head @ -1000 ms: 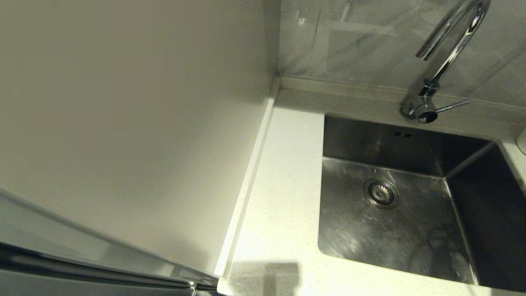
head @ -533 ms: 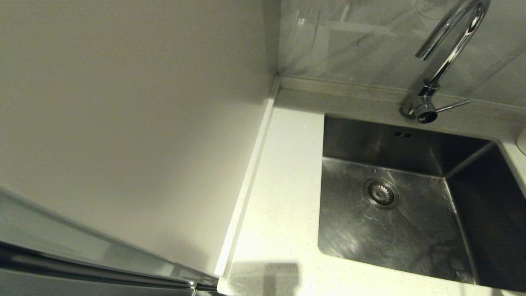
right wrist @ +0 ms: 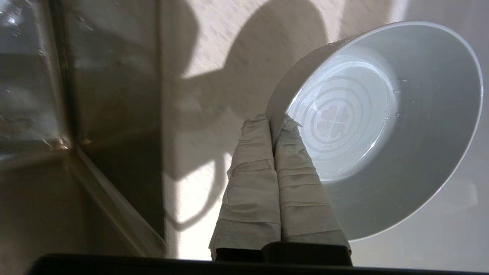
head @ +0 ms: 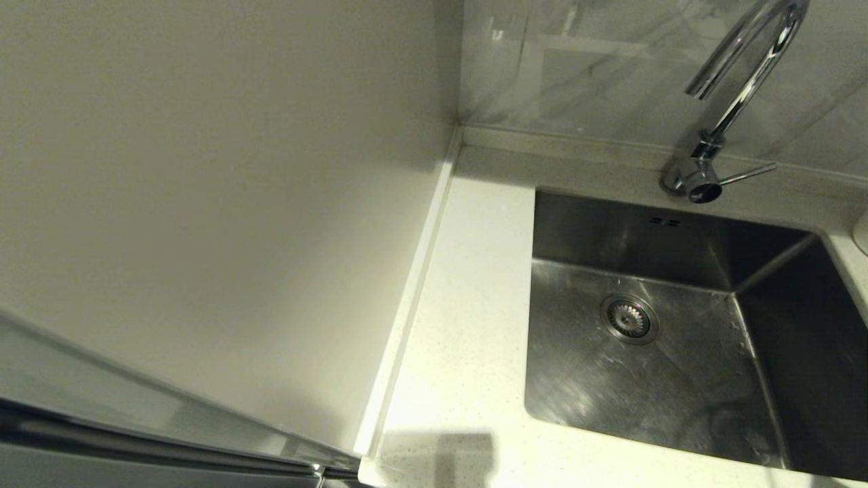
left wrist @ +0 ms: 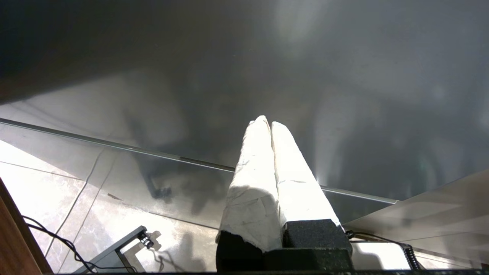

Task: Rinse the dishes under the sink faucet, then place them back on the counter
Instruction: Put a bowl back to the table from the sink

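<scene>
Right gripper (right wrist: 276, 121) pinches the rim of a white bowl (right wrist: 386, 126), its two tape-wrapped fingers (right wrist: 252, 179) pressed together on the thin edge at the centre of the right wrist view. That bowl is round and shallow, glossy inside, with raised rings and a clover mark at its middle and water beads on the surface; its outer side is white too. It hangs tilted over the pale bench (right wrist: 214, 34), casting a broad shadow there, with the brushed steel sink (right wrist: 34, 99) wall at the left of the frame.

From the head view, the square-cornered sink (head: 678, 352) fills the lower right, its round strainer drain (head: 628, 318) in the floor. A chrome gooseneck faucet (head: 739, 74) rises at upper right. Speckled white bench (head: 468, 325) runs down the middle.

Left gripper (left wrist: 270, 124) points toward a glossy dark grey panel, its white-wrapped fingers closed against each other with nothing between them.
</scene>
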